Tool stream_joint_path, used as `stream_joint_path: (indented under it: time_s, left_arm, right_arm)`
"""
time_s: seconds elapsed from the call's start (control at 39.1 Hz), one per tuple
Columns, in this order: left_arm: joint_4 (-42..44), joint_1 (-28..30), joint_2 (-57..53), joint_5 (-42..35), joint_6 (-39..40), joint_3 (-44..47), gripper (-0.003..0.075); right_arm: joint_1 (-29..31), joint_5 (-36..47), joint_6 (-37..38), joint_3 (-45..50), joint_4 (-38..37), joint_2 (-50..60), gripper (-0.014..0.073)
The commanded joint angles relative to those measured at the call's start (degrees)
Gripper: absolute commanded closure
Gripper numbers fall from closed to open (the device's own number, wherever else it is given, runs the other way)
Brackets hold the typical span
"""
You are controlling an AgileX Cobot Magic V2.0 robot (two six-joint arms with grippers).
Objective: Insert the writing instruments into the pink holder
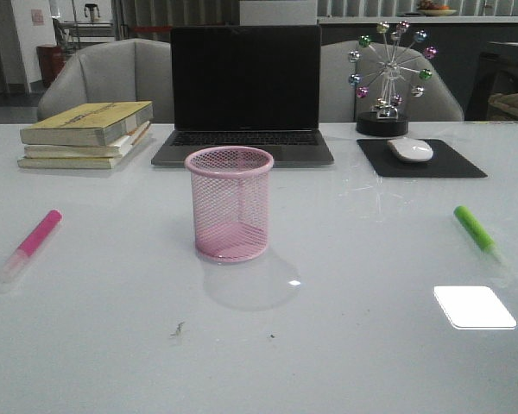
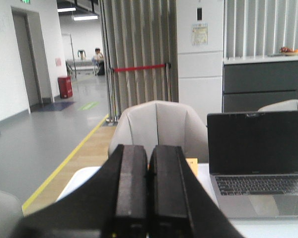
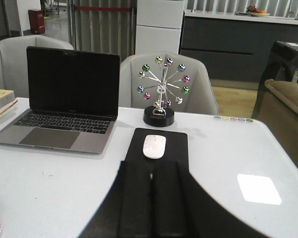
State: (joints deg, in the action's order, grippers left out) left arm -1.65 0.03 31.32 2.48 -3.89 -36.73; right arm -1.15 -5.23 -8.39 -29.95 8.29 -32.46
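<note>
The pink wire-mesh pen cup stands upright and empty near the middle of the white bench, just in front of the laptop. The pink highlighter lies flat well to the cup's left, the lime green highlighter flat well to its right, each with its clear cap pointing toward the near edge. Both markers look light, rigid and smooth-sided, so they are likely to roll or skid on the glossy surface; a pinch across the coloured barrel, near its middle and square to its length, seems safer than on the slick translucent cap, which might pull off. The cup is probably light as well and could tip or slide if a marker knocks its rolled rim, so each should be lowered in from straight above. The left tool has its fingers pressed together on nothing, raised well above the bench. The right tool is likewise closed and empty, facing the mouse on its black pad.
</note>
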Motion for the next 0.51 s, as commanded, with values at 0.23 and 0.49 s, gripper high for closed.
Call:
stream_joint_path:
  time_s: [0.23,0.49]
  left_arm:
    - [-0.5,-3.5,12.7,-3.3,0.2,-4.3,0.0628]
    - [-0.5,-10.6,21.4,-3.3,0.2,-4.3,0.0601]
  right_arm:
    - [0.3,5.2,-0.1,-8.0,-0.2,-16.0,0.0536]
    - [0.2,4.2,-0.1,-8.0,-0.2,-23.9,0.0531]
